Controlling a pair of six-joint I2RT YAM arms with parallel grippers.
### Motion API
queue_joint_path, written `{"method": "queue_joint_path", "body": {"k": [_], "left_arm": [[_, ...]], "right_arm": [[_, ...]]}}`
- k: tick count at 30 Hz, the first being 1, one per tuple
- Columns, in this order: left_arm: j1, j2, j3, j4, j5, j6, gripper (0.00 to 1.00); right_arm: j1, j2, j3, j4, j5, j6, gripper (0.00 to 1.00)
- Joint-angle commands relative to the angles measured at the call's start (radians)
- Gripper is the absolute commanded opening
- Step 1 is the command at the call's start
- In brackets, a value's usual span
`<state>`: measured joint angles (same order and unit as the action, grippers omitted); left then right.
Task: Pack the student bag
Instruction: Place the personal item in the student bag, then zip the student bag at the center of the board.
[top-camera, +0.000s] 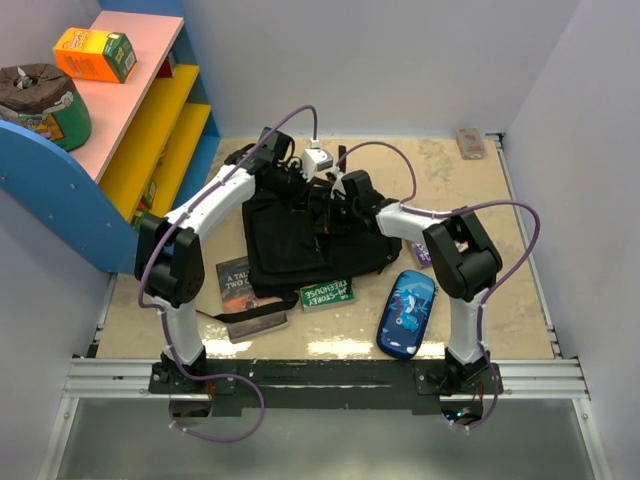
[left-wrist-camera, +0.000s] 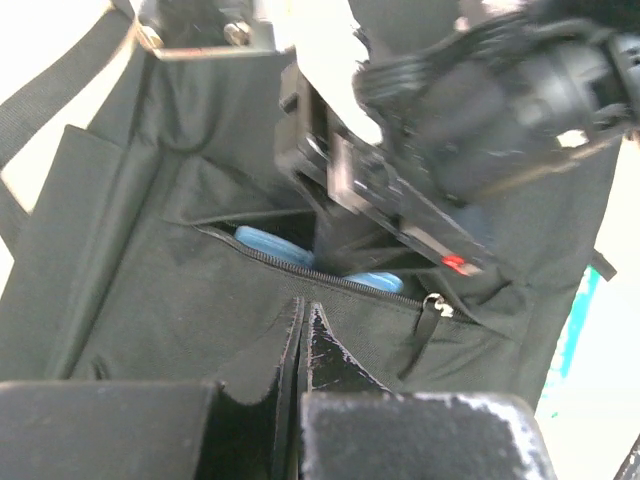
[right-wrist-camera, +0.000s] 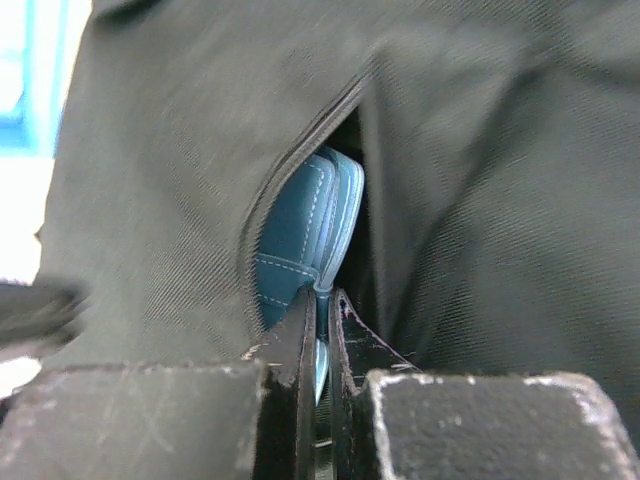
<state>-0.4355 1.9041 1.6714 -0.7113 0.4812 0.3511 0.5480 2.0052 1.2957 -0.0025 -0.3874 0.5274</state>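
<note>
**Table (top-camera: 520, 300): beige marbled top, clock positions taken from the table centre in the top view, 6 o'clock at the near edge.**
The student bag (top-camera: 300, 240), black and floppy, lies across the centre. A dark book (top-camera: 236, 282) lies at 8 o'clock, its right edge tucked under the bag. A flat grey item (top-camera: 258, 325) lies at 7 o'clock, just beside the dark book. A green-covered book (top-camera: 327, 294) lies at 6 o'clock, touching the bag's near edge. A blue patterned pencil case (top-camera: 407, 313) lies tilted at 4 o'clock, apart from the bag. A small purple item (top-camera: 421, 255) at 3 o'clock is mostly hidden. A small tan block (top-camera: 470, 142) sits at 1 o'clock, well apart from the rest. A blue, yellow and pink shelf unit (top-camera: 60, 210) borders the table at 9 to 10 o'clock.
</note>
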Motion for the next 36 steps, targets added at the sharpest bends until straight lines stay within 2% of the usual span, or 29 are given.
{"method": "queue_joint_path", "body": {"k": [1,3,4,5,8,13,15,20,24,27,30,32,36], "left_arm": [[-0.003,-0.05,-0.03,0.032,-0.019,-0.008,0.0],[-0.003,-0.048,-0.03,0.036,-0.02,-0.009,0.0],[-0.003,-0.05,-0.029,0.038,-0.02,-0.014,0.0],[-0.003,-0.05,-0.029,0.039,-0.018,-0.015,0.0],[-0.002,-0.056,-0.035,0.039,-0.019,-0.018,0.0],[0.003,-0.083,-0.048,0.033,-0.013,-0.005,0.0],[0.004,-0.094,-0.047,0.027,-0.016,0.008,0.0],[0.003,-0.115,-0.055,-0.003,-0.016,0.038,0.0],[-0.04,-0.14,-0.081,-0.097,0.042,0.147,0.0],[-0.124,-0.187,-0.166,-0.154,0.063,0.257,0.0],[-0.186,-0.221,-0.252,-0.151,0.066,0.287,0.01],[-0.192,-0.211,-0.249,-0.184,0.089,0.296,0.08],[-0.192,-0.188,-0.243,-0.183,0.073,0.278,0.21]], "right_arm": [[0.036,-0.026,-0.082,-0.024,-0.23,-0.046,0.0],[0.036,-0.025,-0.095,0.027,-0.26,-0.029,0.1],[0.036,-0.028,-0.111,0.048,-0.269,-0.02,0.29],[0.036,-0.028,-0.119,0.067,-0.28,0.0,0.38],[0.027,-0.068,-0.119,0.056,-0.236,-0.001,0.56],[-0.103,-0.204,-0.176,0.045,-0.212,0.008,0.6],[-0.137,-0.265,-0.179,0.013,-0.156,-0.003,0.6],[-0.141,-0.368,-0.232,-0.013,-0.042,-0.001,0.59],[-0.11,-0.511,-0.401,0.068,0.008,0.036,0.55],[-0.015,-0.568,-0.482,0.076,0.079,0.04,0.57],[0.041,-0.614,-0.559,0.119,0.122,0.068,0.62],[0.044,-0.632,-0.585,0.142,0.13,0.088,0.67],[0.047,-0.634,-0.592,0.141,0.159,0.079,0.68]]}}
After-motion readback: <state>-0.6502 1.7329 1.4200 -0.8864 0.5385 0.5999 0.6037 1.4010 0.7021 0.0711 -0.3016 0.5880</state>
